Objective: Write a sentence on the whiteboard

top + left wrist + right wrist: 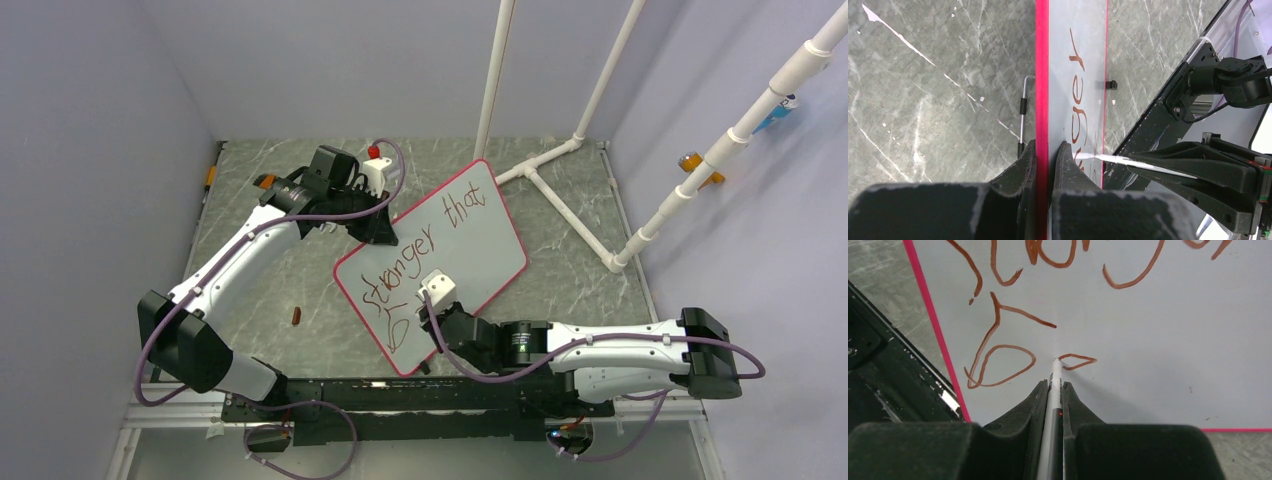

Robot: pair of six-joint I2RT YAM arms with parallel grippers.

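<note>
On the grey marble table (560,290) the whiteboard (480,255) sits askew mid-table, its far-left edge clamped by the left gripper (1047,145), while the right gripper (1053,390), closed on a marker (1055,371), seems to be starting line 2 of the sentence (425,240) by the near corner, which likely calls next for steady strokes rightward.

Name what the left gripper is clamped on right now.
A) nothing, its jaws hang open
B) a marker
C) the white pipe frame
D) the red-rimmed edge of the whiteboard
D: in the left wrist view the left gripper has its fingers pinched on the red rim of the whiteboard, while the marker sits in the right gripper.
</note>
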